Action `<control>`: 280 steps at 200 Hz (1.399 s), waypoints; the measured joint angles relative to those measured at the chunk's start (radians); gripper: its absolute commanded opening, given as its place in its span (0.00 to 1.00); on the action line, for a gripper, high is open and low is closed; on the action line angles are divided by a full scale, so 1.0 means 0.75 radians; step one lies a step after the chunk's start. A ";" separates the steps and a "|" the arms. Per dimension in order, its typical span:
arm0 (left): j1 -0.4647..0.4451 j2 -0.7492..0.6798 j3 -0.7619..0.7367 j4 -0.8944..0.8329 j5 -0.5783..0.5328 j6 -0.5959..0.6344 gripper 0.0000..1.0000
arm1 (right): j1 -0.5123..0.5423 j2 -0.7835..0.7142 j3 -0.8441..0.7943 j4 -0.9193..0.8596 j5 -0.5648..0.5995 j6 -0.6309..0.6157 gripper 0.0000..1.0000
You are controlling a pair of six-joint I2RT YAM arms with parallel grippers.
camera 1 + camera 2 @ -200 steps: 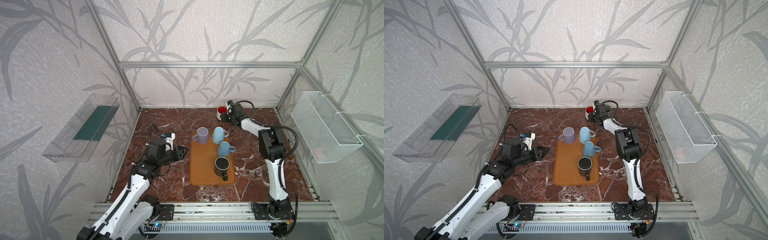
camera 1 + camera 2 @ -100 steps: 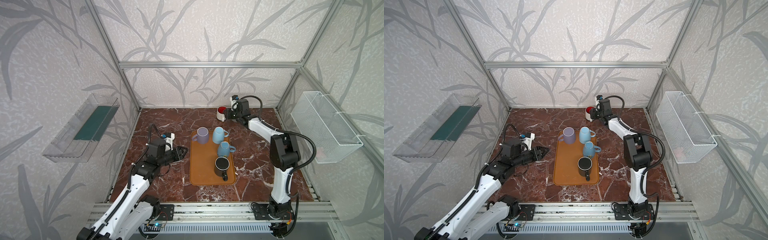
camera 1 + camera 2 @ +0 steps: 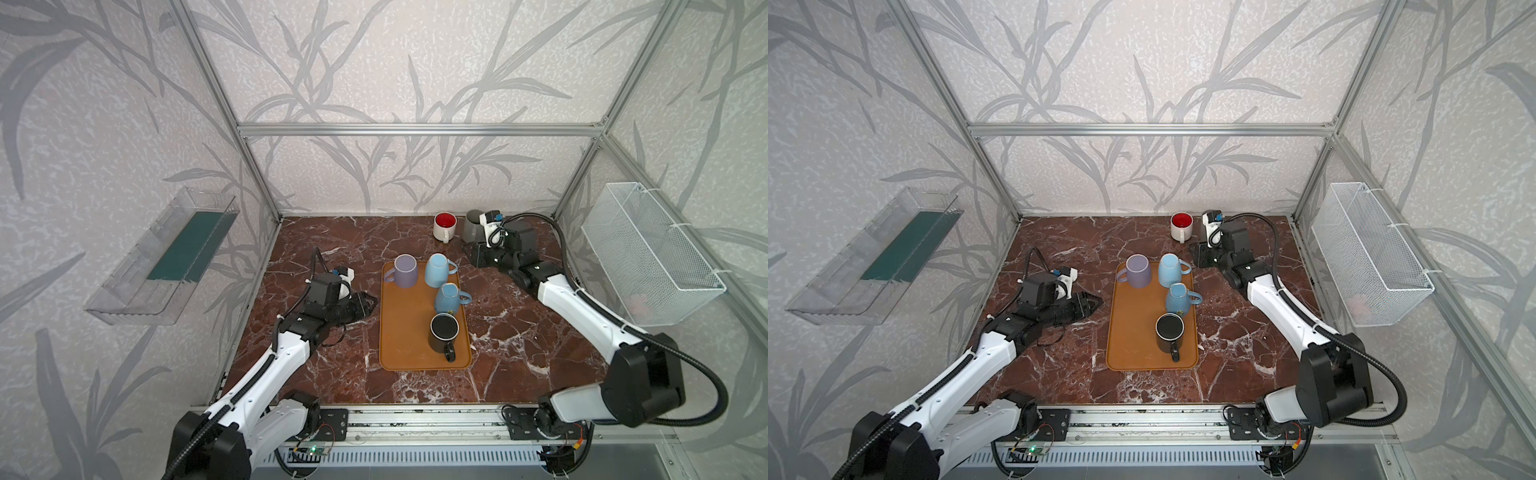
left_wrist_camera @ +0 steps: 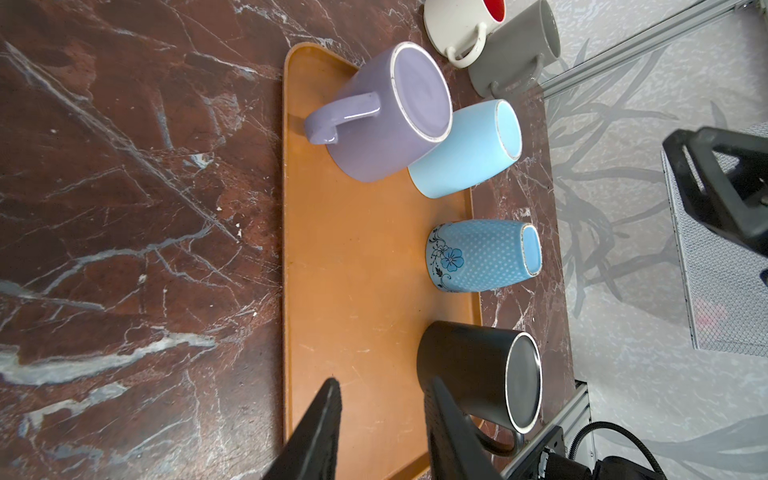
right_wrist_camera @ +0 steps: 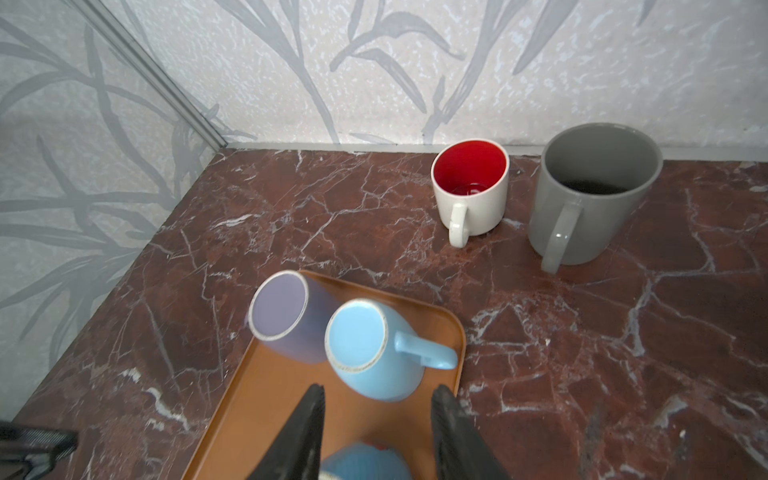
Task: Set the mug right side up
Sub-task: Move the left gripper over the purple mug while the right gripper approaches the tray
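1. Red-brown marble table (image 3: 519,353): carries everything.
2. Orange rectangular tray (image 3: 407,345): mid-table, four mugs on it.
3. Right black pincer (image 5: 379,390): jaws apart, empty, near the tray's far right corner, pointed at the light blue glazed mug (image 3: 438,270).
4. Left black pincer (image 4: 382,386): jaws apart, empty, just beside the tray's left edge.
5. Grey ceramic mug (image 3: 471,226), white mug with red inside (image 3: 444,226): upright, side by side on the table behind the tray.
6. On the tray, bottom-up: lilac mug (image 3: 405,271), light blue one beside it, dotted blue floral mug (image 3: 449,298), black mug (image 3: 444,332) nearest.
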 measured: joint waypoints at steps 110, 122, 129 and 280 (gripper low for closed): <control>0.000 0.719 0.504 -0.101 -0.065 0.342 0.33 | 0.071 -0.310 -0.235 -0.172 -0.023 0.025 0.53; 0.000 0.794 0.596 -0.148 -0.074 0.421 0.33 | 0.071 -0.330 -0.235 -0.178 -0.017 0.022 0.58; 0.000 0.830 0.637 -0.170 -0.079 0.467 0.34 | 0.071 -0.340 -0.235 -0.181 -0.015 0.021 0.60; 0.000 1.137 1.007 -0.426 -0.100 1.177 0.39 | 0.071 -0.378 -0.235 -0.247 0.032 -0.006 0.72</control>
